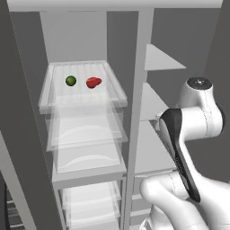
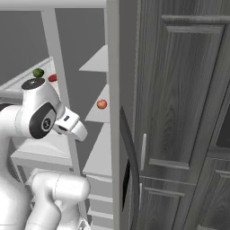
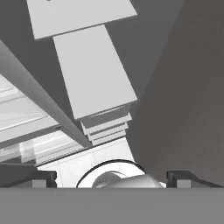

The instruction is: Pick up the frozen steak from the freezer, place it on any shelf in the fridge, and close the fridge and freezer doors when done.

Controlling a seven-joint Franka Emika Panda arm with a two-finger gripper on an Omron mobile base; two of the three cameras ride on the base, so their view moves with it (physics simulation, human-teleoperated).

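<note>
Arm parked in front of the open side-by-side unit, before the pick. The gripper [image 3: 111, 177] points down along the fridge, its two fingertips [image 3: 43, 177] spread wide with nothing between them.

A small round reddish fruit lies near the front edge of a middle grey fridge shelf [image 2: 96, 114], well apart from the hand. The freezer [image 1: 85, 148] stands to the left. Its top clear shelf [image 1: 117, 92] carries a green ball [image 1: 70, 81] and a red piece [image 1: 93, 82], taken here to be the steak, a little apart from each other.

Doing the step well: raise and tilt the hand toward the freezer shelf and enter above that shelf. Keep off the white post [image 1: 137, 112] that divides the two sections, and close the jaws across the steak's narrow side. A frozen piece is probably hard and slick, so a centred grip matters.

Hard to make out: the red piece is too small to confirm as meat, and the fruit in the fridge looks similar. In the left base view the arm's elbow [image 1: 200, 112] covers the part of the fridge shelf where the fruit would lie. The fridge door [image 2: 113, 90] shows edge-on, with its dark handle [image 2: 129, 150] partly visible.
</note>
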